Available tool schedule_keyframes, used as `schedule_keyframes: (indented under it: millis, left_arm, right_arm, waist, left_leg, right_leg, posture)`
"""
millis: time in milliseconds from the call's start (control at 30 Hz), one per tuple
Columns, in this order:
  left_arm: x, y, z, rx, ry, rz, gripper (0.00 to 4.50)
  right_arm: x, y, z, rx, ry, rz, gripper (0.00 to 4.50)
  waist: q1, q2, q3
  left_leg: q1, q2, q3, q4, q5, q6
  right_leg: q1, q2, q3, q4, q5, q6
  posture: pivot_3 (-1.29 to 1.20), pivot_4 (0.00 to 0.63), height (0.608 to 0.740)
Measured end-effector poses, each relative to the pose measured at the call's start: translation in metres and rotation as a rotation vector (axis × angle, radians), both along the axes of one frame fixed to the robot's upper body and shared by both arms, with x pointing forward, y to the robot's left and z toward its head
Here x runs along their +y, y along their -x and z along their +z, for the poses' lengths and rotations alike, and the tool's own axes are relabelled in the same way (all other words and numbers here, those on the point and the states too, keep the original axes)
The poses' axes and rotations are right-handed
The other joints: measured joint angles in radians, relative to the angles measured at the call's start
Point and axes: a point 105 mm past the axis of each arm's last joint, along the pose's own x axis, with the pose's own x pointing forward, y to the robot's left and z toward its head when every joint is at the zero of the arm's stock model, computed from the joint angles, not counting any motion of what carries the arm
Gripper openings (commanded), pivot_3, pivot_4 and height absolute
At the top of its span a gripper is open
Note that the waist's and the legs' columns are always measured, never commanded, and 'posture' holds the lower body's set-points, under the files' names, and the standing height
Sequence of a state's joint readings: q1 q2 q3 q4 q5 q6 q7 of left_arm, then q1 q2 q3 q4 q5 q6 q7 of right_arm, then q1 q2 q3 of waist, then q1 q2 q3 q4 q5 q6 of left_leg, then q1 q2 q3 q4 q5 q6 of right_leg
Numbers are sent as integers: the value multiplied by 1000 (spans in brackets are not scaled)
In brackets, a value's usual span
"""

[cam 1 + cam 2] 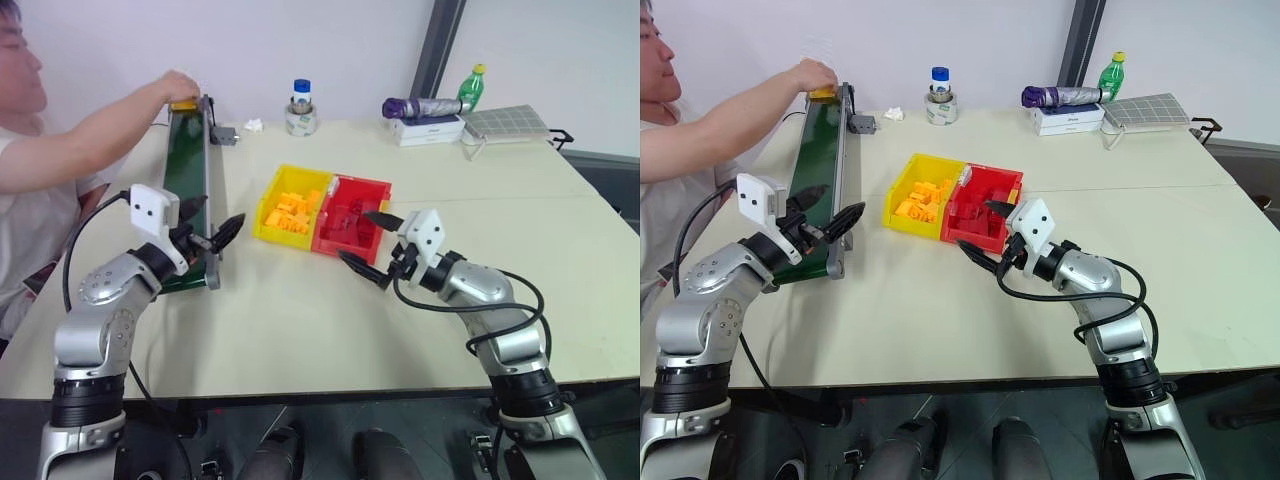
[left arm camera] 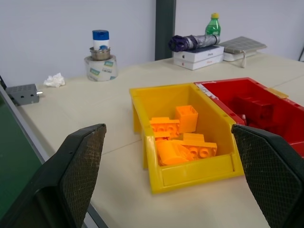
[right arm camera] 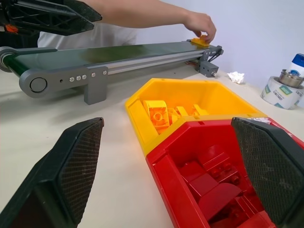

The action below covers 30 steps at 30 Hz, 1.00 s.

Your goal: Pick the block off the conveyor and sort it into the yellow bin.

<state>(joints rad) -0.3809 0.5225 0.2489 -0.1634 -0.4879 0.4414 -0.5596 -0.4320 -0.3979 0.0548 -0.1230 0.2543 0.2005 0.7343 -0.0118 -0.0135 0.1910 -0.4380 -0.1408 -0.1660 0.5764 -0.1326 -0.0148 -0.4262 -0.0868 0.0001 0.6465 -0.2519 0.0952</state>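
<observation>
Cream bench (image 1: 300,330), pale wall behind. Conveyor (image 1: 186,170) left of yellow bin (image 1: 268,222); block (image 1: 183,103) at conveyor far end under person's hand (image 1: 178,86), prob. touching. Bottle, tape roll (image 1: 301,120), umbrella (image 1: 425,106) beyond bin. L gripper (image 1: 222,238) near conveyor, R gripper (image 1: 368,245) by red bin (image 1: 352,215): jaws wide apart, nothing held.

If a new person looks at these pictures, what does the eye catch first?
Likely the joined yellow bin and red bin mid-table, each holding blocks of its own colour. Next, a person's hand setting an orange-yellow block on the far end of the green conveyor. Both tools, left and right, hang open and empty.
</observation>
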Motion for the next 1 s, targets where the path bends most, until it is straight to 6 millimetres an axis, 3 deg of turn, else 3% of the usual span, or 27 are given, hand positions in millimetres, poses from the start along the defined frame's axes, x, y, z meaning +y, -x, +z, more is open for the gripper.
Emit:
schedule_keyframes:
  millis: [633,867,1000]
  left_arm:
    - [5,2,5,-25,76,14,4460]
    - [9,14,-7,-24,71,53,4460]
    - [11,15,-2,-56,69,94,4460]
  right_arm:
    - [0,0,-1,0,6,-1,4500]
    - [0,-1,-1,2,8,-2,4500]
    - [1,-1,-2,6,10,1,4500]
  waist:
    - [-1,0,0]
    - [0,0,0]
    - [1,0,0]
  left_leg:
    - [0,0,0,0,0,0]
    - [-1,0,0,0,0,0]
    - [-1,0,0,0,0,0]
  right_leg:
    - [0,0,0,0,0,0]
    - [0,0,0,-1,0,0]
    - [0,0,0,-1,0,0]
  posture:
    - [0,150,740]
    - [0,150,740]
    - [0,150,740]
